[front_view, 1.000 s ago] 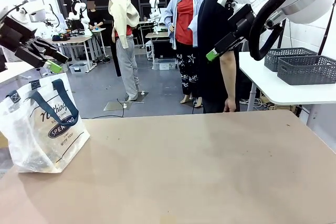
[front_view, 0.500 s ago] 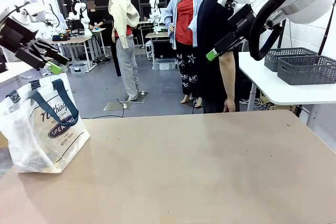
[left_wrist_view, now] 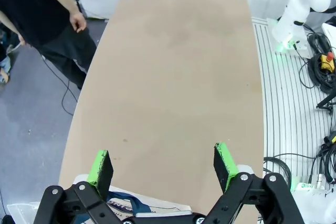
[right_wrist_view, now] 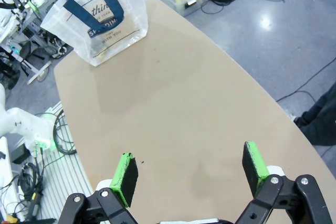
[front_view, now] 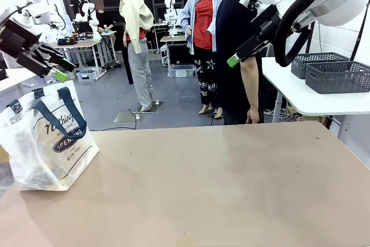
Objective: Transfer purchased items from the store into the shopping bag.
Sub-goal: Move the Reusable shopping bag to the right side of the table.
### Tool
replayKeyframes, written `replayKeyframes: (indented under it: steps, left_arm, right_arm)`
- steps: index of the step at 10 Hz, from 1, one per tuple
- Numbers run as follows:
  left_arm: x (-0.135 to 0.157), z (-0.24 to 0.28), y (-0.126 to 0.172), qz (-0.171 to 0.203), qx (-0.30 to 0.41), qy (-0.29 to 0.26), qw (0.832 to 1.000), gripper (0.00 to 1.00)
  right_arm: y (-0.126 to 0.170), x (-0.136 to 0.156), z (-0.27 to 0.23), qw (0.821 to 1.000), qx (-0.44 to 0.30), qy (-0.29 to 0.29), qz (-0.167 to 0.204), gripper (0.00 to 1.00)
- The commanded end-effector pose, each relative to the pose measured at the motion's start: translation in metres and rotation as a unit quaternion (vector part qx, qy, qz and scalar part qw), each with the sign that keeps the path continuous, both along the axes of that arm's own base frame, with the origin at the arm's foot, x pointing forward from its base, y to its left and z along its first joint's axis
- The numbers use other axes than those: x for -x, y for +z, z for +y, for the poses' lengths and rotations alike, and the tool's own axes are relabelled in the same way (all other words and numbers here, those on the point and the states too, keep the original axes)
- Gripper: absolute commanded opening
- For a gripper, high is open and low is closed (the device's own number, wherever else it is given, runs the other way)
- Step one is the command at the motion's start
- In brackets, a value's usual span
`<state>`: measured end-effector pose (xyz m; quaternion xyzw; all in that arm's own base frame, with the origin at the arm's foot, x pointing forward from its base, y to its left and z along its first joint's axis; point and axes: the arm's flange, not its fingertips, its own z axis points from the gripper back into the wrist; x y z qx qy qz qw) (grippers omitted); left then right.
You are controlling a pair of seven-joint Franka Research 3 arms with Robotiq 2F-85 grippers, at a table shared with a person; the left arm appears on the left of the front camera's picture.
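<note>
Note the shopping bag (front_view: 46, 137): thin, floppy film, light, likely slippery. Take its navy strap handles (front_view: 60, 114); above the table, both sets of jaws stand spread, empty.

Open left pincer (left_wrist_view: 164, 164) above shopping bag.

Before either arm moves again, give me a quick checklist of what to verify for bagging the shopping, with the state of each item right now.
1. Left gripper open and holding nothing: ok.
2. Right gripper open and holding nothing: ok.
3. Shopping bag upright on the table's left end: ok; how wide its mouth stands, cannot tell.
4. Table bare between the bag and its right edge: ok.
5. Items on the table to pick up: not ok; small things lie inside the bag, what they are cannot tell.
6. Person standing at the far edge, hand hanging beside the table: ok, but watch it.
</note>
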<state>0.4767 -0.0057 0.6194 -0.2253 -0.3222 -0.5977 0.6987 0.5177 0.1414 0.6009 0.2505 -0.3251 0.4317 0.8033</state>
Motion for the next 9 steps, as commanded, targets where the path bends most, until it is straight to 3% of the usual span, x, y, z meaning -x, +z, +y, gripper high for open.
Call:
replayKeyframes:
  steps: [1,9]
  left_arm:
    - [0.0023,-0.0010,0.0015,0.004,0.011,0.000,1.000,1.00]
    - [0.0023,-0.0010,0.0015,0.004,0.011,0.000,1.000,1.00]
  right_arm:
    - [-0.0010,0.0036,-0.0009,1.000,0.007,-0.004,0.003,1.00]
    - [-0.0010,0.0036,-0.0009,1.000,0.007,-0.004,0.003,1.00]
